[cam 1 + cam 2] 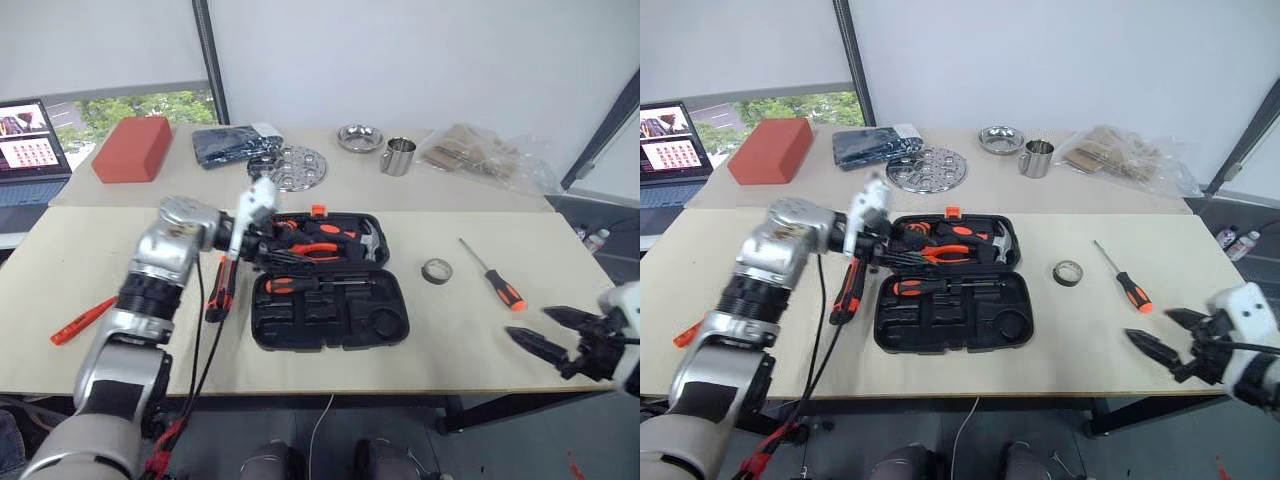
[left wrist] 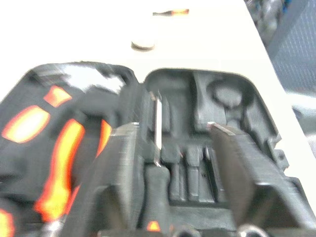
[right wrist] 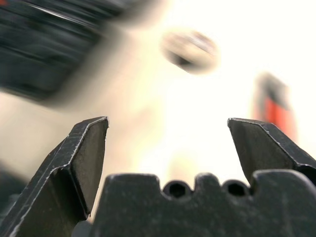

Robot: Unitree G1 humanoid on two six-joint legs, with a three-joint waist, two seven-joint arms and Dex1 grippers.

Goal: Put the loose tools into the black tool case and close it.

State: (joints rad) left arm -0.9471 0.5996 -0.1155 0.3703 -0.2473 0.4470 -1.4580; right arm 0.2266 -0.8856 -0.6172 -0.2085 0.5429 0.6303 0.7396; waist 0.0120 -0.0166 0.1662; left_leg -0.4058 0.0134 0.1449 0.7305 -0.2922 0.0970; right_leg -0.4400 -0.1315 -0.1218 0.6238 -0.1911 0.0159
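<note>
Loose screwdriver point(image 1: 492, 273) lies diagonally, handle toward table's near edge.

Black plastic hinged clamshell tool case point(image 1: 330, 310) lies open flat on the counter, small orange latch on its far edge; far half holds orange-handled tools in its moulded recesses, near half holds one black-and-orange-handled screwdriver point(image 1: 300, 285) lying crosswise along its far edge. Second black-and-orange-handled screwdriver point(image 1: 492, 275) lies loose well to the right of the case, handle toward the near edge, with the small dark tape roll point(image 1: 436, 270) between it and the case. Orange-black utility knife point(image 1: 220, 290) lies just beside the case's left side, and the thin red tester screwdriver point(image 1: 82, 320) lies well out to the left.
</note>
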